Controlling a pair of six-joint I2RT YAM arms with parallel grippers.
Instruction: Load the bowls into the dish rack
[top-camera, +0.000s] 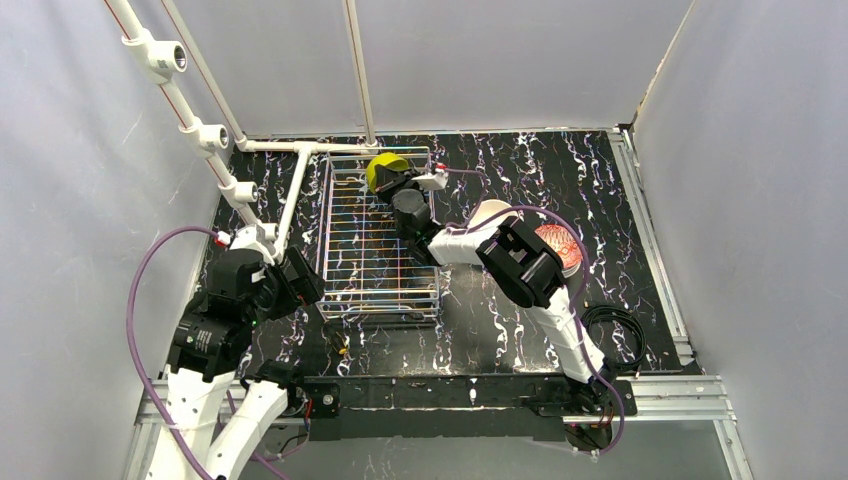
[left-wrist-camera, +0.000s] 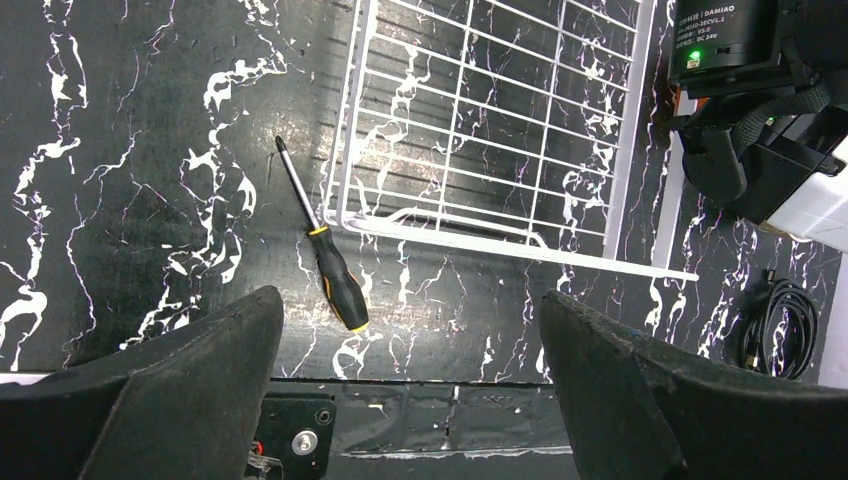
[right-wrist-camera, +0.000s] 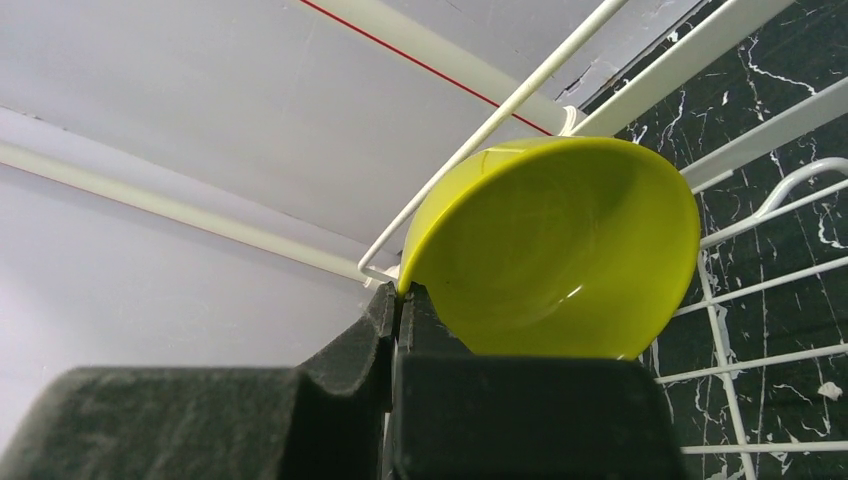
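The white wire dish rack (top-camera: 378, 240) lies mid-table; its near end shows in the left wrist view (left-wrist-camera: 480, 130). My right gripper (top-camera: 392, 180) is shut on the rim of the lime-yellow bowl (top-camera: 384, 167), holding it tilted over the middle of the rack's far end. In the right wrist view the bowl (right-wrist-camera: 560, 250) stands on edge with the jaws (right-wrist-camera: 400, 300) pinching its rim. An orange bowl (top-camera: 560, 245) and a beige bowl (top-camera: 490, 212) sit right of the rack, partly hidden by the right arm. My left gripper (left-wrist-camera: 410, 330) is open and empty near the rack's near left corner. Other bowls are out of view.
A black-and-yellow screwdriver (left-wrist-camera: 325, 250) lies on the table in front of the rack's near left corner. A white pipe frame (top-camera: 290, 180) stands along the rack's left side and back. A coiled black cable (top-camera: 615, 325) lies at the right.
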